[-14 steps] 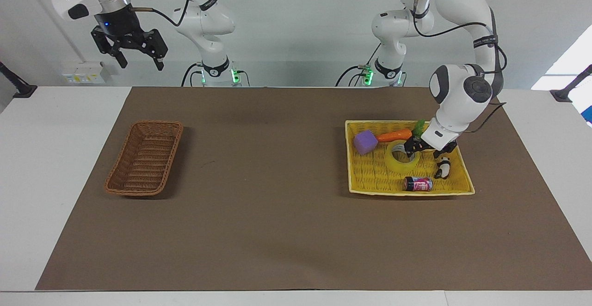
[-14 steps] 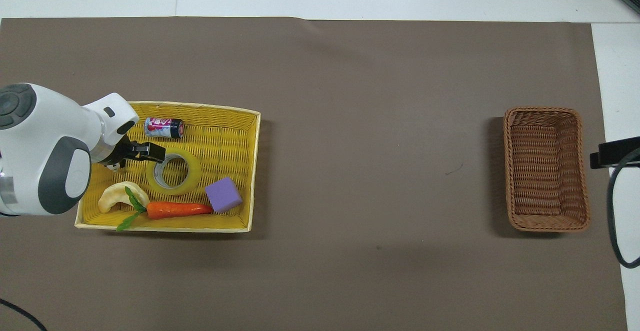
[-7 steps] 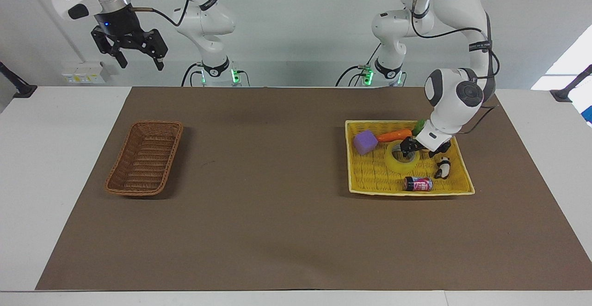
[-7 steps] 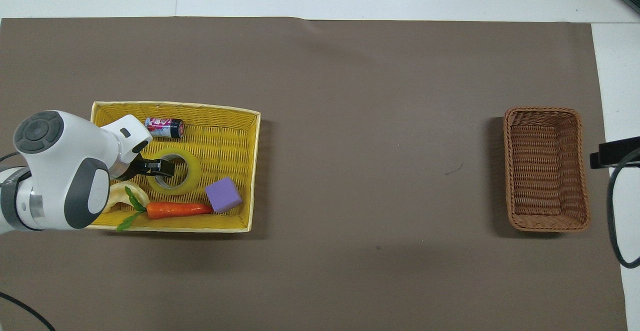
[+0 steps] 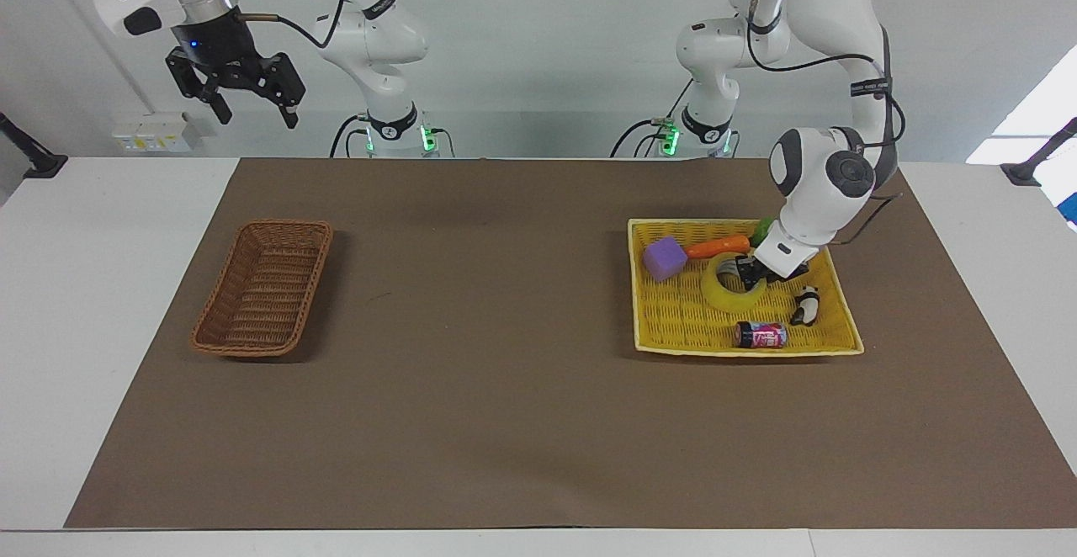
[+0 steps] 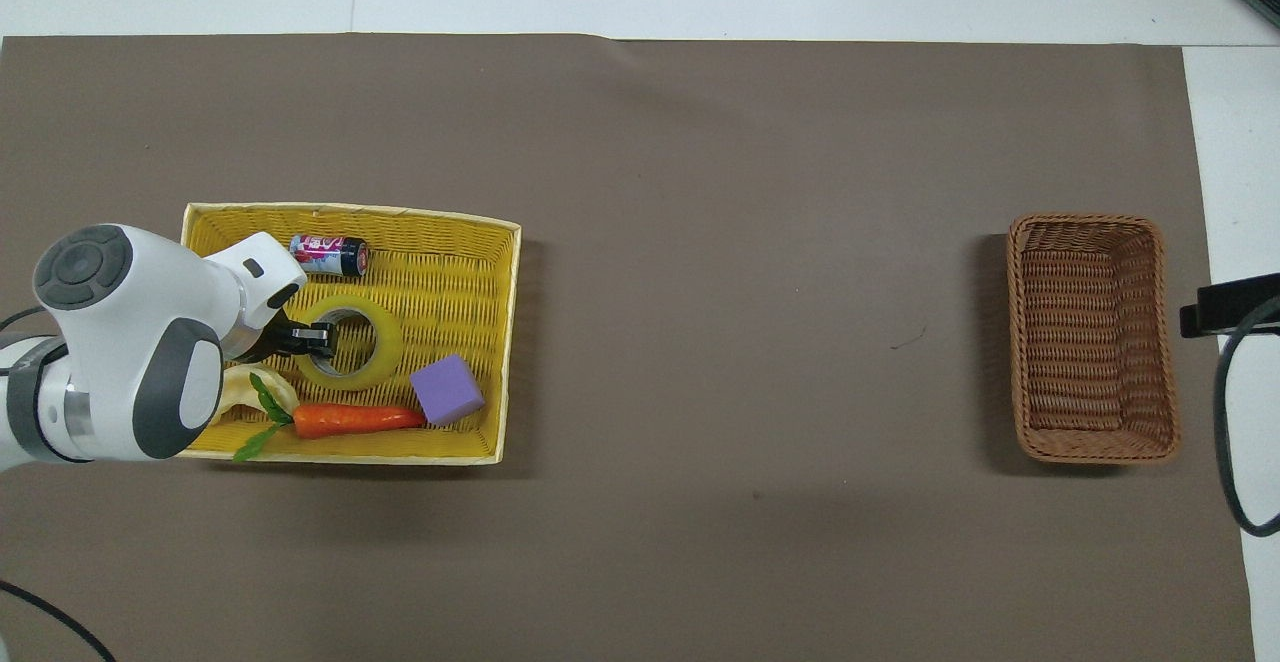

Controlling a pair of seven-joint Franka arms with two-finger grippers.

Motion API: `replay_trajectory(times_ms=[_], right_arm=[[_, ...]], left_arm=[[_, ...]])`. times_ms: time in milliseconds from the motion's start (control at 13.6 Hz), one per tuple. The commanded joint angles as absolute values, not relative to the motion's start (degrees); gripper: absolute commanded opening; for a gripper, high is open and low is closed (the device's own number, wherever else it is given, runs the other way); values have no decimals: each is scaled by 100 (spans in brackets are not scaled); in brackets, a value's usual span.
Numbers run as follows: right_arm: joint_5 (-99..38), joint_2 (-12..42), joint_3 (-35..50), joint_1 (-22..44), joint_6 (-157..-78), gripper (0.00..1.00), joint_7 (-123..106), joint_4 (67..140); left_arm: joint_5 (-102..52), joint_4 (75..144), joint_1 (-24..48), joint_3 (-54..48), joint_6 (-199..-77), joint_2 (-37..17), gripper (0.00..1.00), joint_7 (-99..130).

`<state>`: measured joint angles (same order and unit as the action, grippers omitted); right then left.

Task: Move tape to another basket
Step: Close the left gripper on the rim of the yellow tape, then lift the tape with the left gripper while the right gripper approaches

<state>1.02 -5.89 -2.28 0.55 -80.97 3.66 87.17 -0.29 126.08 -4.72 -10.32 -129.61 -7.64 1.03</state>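
white table (image 5: 126, 204), brown mat (image 5: 505, 389), basket (image 5: 262, 288), yellow tray (image 5: 673, 321)

Wide bare brown mat (image 5: 505, 305) across the tabletop between yellow tray (image 5: 665, 340) and brown basket (image 5: 262, 288), basket open on top, nothing in it. Tray crowded: tape (image 6: 352, 342) hemmed by purple cube (image 6: 447, 390), carrot (image 6: 345, 419), can (image 6: 328, 254) and left hand (image 6: 305, 339). Right hand (image 5: 244, 94) hangs high over the basket's end.

Left pincer (image 5: 745, 272) lowered, right pincer (image 5: 244, 98) raised.
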Motion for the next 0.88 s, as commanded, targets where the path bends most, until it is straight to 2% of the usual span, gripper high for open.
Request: replay_trajectory(times_ms=[0,811], right_arm=[[9,-694,-229,9,-8051,100,237,8824],[9,-694,-220,0,-8059,100,237,8815]], left_arm=[[-97,12175,-360,-967,-12492,-738,0,263],[-237,10100,-352,-1046,-9846,-528,0,633]])
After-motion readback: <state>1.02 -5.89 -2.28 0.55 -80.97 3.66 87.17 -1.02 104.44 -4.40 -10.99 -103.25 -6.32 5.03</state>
